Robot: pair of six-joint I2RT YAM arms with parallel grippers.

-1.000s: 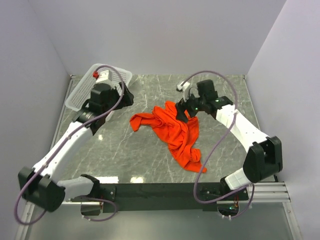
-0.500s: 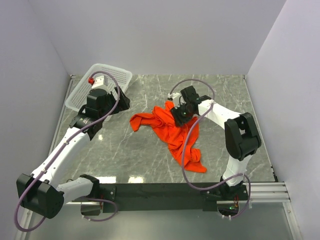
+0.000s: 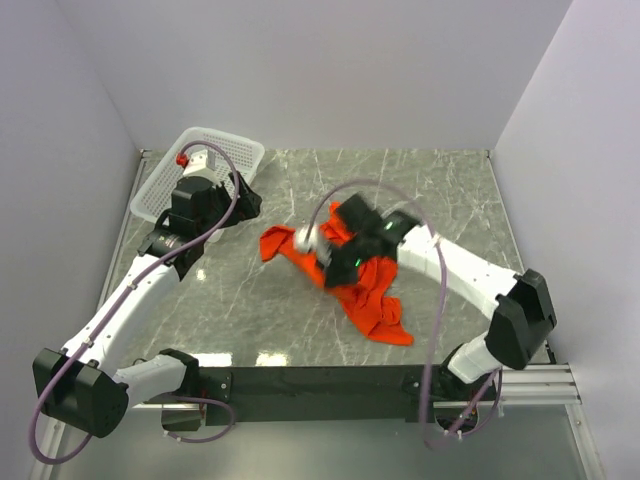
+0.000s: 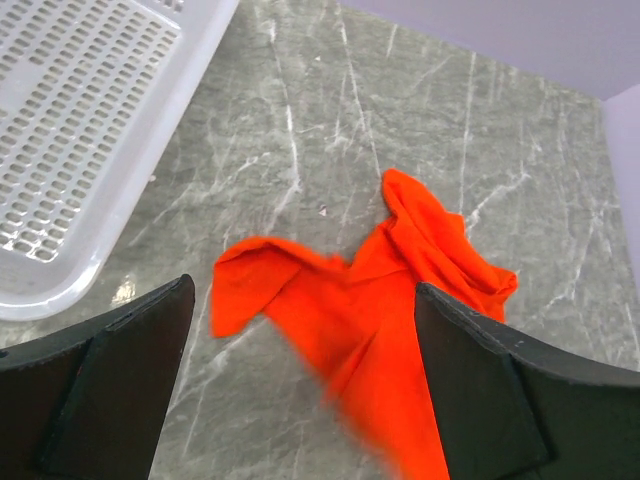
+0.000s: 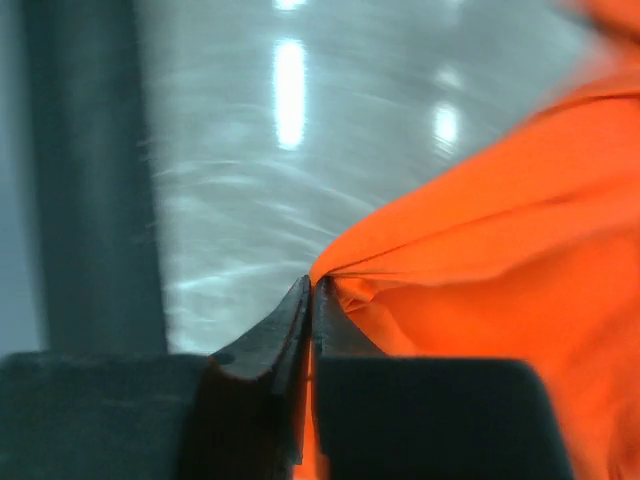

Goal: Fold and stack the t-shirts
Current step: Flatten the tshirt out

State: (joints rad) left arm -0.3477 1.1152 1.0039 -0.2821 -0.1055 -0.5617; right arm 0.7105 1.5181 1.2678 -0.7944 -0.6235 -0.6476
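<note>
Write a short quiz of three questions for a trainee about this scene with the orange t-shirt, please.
1. True or false: the left tool is shut on the t-shirt.
2. Where does the white basket stand? A: at the far left corner of the table. B: at its near right corner. C: on top of the t-shirt.
3. Which tool pinches the orange cloth?

Key
1. False: it is open and holds nothing.
2. A.
3. The right tool.
</note>
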